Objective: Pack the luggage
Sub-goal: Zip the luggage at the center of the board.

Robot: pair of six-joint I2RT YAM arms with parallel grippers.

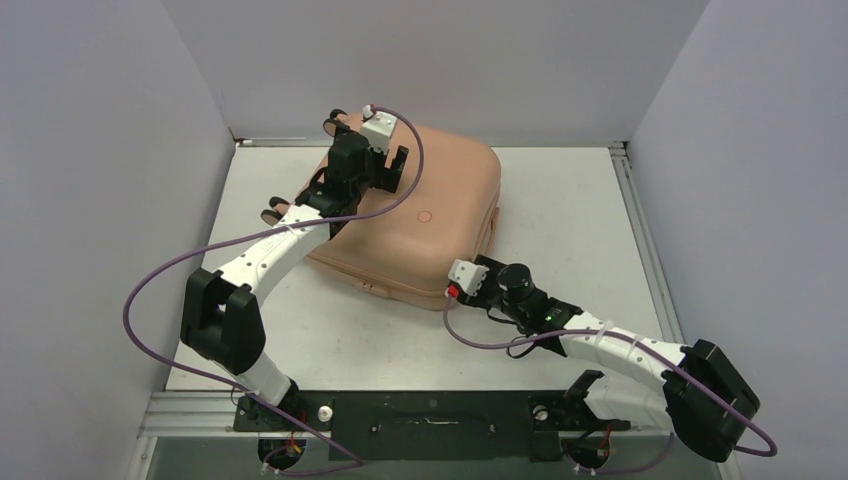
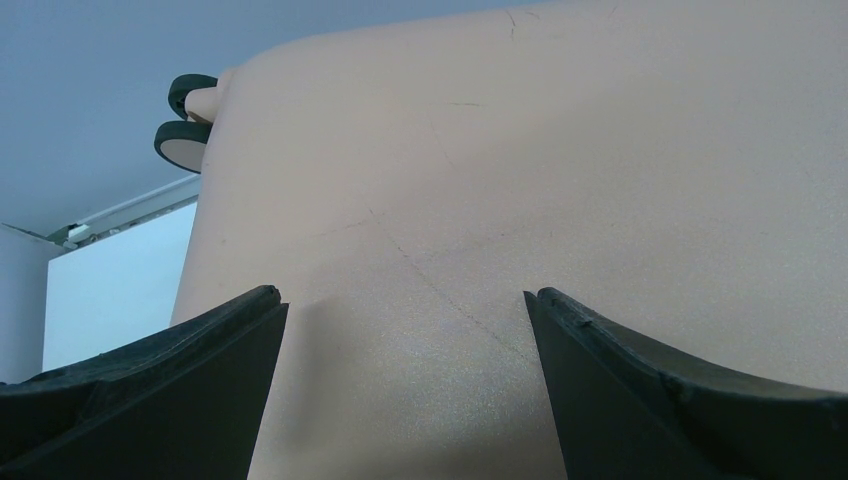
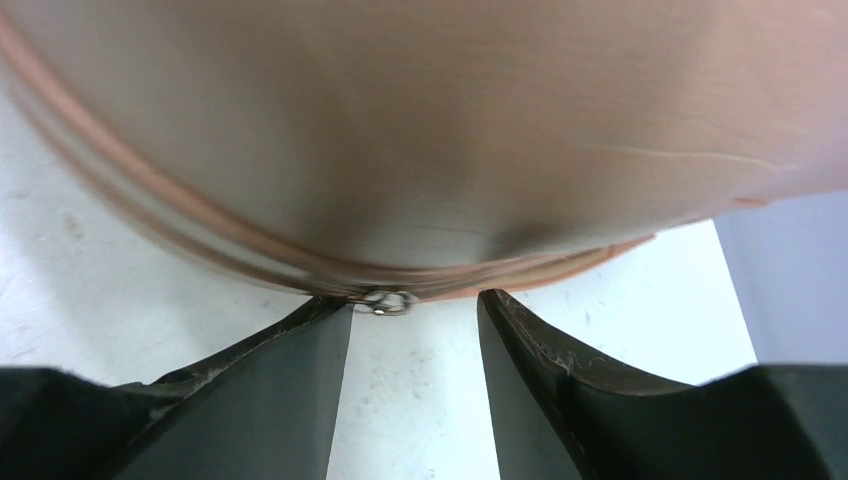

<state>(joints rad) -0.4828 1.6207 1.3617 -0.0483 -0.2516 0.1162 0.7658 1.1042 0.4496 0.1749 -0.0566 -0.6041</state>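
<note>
The luggage (image 1: pixel 430 215) is a salmon-pink hard-shell case lying shut and flat on the white table. My left gripper (image 1: pixel 388 168) hovers at its far-left top; in the left wrist view the fingers stand wide open (image 2: pixel 400 295) just over the pink shell (image 2: pixel 500 150), holding nothing. My right gripper (image 1: pixel 462 284) is at the near edge of the case. In the right wrist view its jaws (image 3: pixel 415 300) are apart, with a small metal zipper pull (image 3: pixel 388 300) at the seam of the luggage (image 3: pixel 420 130), beside the left fingertip and not clamped.
Caster wheels (image 1: pixel 335 122) stick out at the case's far-left end, and another wheel (image 1: pixel 275 212) shows by the left arm. Grey walls enclose the table (image 1: pixel 570 210) on three sides. Purple cables loop from both arms.
</note>
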